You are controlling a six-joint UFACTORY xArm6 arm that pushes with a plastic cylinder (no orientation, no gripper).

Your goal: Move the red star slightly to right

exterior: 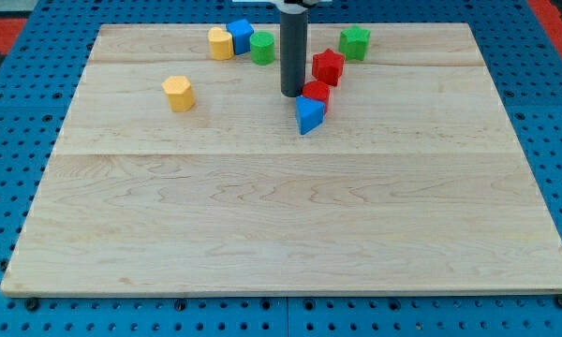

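The red star (pixel 328 66) sits on the wooden board near the view's top, right of centre. My tip (pixel 292 94) is the lower end of the dark rod, just left of and slightly below the star. A second red block (pixel 317 93) lies right beside the tip, on its right, and touches a blue triangular block (pixel 308 114) just below it. The tip is close to the red block; I cannot tell if they touch.
A green star-like block (pixel 355 42) is up and right of the red star. A green block (pixel 261 47), a blue cube (pixel 240 36) and a yellow block (pixel 221 43) cluster at top left of the rod. A yellow hexagonal block (pixel 178 94) sits further left. The board (pixel 281 234) lies on a blue pegboard.
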